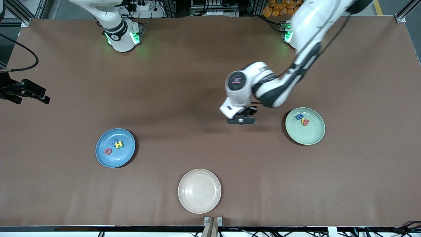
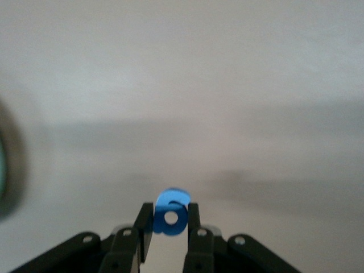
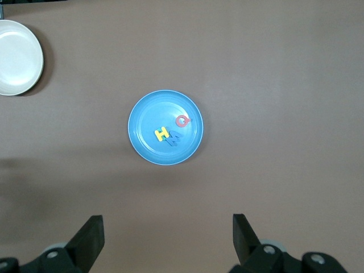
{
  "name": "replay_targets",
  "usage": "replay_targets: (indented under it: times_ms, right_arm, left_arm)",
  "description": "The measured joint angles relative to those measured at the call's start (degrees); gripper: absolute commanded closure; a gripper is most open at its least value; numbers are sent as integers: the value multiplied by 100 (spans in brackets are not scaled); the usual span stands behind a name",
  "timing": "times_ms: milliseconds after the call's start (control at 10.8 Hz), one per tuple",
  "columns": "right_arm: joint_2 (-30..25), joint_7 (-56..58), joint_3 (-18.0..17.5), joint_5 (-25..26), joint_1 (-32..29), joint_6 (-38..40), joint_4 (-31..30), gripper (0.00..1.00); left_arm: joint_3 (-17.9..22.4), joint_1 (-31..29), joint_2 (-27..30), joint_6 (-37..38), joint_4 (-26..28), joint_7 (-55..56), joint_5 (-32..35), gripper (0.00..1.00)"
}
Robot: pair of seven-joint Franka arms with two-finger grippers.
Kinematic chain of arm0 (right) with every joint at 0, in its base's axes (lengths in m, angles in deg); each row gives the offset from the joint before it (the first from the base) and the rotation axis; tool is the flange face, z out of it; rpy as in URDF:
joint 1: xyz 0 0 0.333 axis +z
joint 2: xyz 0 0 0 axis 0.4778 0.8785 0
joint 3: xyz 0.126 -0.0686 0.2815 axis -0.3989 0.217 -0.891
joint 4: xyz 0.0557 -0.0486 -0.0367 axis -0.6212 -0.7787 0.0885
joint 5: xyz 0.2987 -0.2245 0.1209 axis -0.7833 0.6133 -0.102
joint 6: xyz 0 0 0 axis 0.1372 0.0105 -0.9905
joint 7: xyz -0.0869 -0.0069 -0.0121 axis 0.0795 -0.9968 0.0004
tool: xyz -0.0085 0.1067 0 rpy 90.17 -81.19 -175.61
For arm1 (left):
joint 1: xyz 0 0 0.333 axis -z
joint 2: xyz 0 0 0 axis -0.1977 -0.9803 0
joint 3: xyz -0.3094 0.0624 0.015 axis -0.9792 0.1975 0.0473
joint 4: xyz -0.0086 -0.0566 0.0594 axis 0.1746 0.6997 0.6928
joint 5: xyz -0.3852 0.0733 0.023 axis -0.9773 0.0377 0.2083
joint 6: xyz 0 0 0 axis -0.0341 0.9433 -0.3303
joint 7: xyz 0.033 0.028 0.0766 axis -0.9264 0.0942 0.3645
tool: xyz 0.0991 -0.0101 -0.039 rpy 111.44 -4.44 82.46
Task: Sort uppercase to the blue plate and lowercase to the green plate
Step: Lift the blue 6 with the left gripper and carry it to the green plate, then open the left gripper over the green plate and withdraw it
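Note:
My left gripper (image 1: 241,120) hangs over bare table beside the green plate (image 1: 310,136), shut on a blue lowercase g (image 2: 170,213) that stands pinched between its fingers. On the green plate lie a blue e (image 1: 299,116) and a red w (image 1: 305,122). The blue plate (image 1: 123,158) holds a yellow H (image 1: 119,144), a red Q (image 1: 107,151) and a blue M (image 1: 113,142). My right gripper (image 3: 166,219) is open and empty, high over the table, looking down on the blue plate (image 3: 142,111).
A cream-white plate (image 1: 199,191) sits bare near the table's front edge, between the two coloured plates. My black right gripper juts in at the right arm's end of the table. Brown tabletop lies all round the plates.

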Motion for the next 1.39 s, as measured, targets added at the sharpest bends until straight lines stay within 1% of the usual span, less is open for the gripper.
replay_targets:
  times_ms: [93,185,278,370,555,648,833,926,1018,1111,1203,1296,1388]
  right_arm:
    - [0,0,-3,1,-1,0,0,0]
    - [0,0,-4,2,-3,0,1,0]
    - [0,0,-8,3,-3,0,1,0]
    - [0,0,-13,3,-2,-2,1,0]
    - [1,0,-20,3,-2,-2,1,0]
    - [1,0,-25,3,4,-20,0,0]
    - [6,-2,-59,3,20,-76,0,0]
    - [6,-2,-69,3,21,-81,0,0]
    - [8,-2,-69,3,19,-81,-2,0]
    - [11,-3,-68,3,17,-75,-8,0]
    - [17,-3,-67,3,17,-56,-26,0]
    - [29,-4,-67,5,16,2,-58,0]
    - [50,-4,-67,9,14,75,-96,0]
  left_arm:
    - [-546,-850,214,11,321,-378,5,100]
    - [-977,-1588,380,15,616,-740,14,100]
    - [-1301,-2223,519,15,898,-1090,22,100]
    - [-1523,-2721,634,14,1125,-1423,37,100]
    - [-1784,-3563,842,-40,1458,-2140,55,100]
    - [-1883,-3998,911,-241,1648,-2485,103,100]
    - [-1921,-4809,935,-942,2110,-3036,444,100]
    - [-1919,-5066,920,-1178,2273,-3175,567,100]
    - [-1920,-5160,902,-1286,2357,-3225,623,100]
    - [-1928,-5155,897,-1316,2382,-3225,653,96]
    - [-1957,-5142,897,-1317,2382,-3225,654,73]
    - [-1970,-5135,898,-1317,2382,-3224,654,35]
    - [-1956,-5136,898,-1318,2381,-3224,654,0]
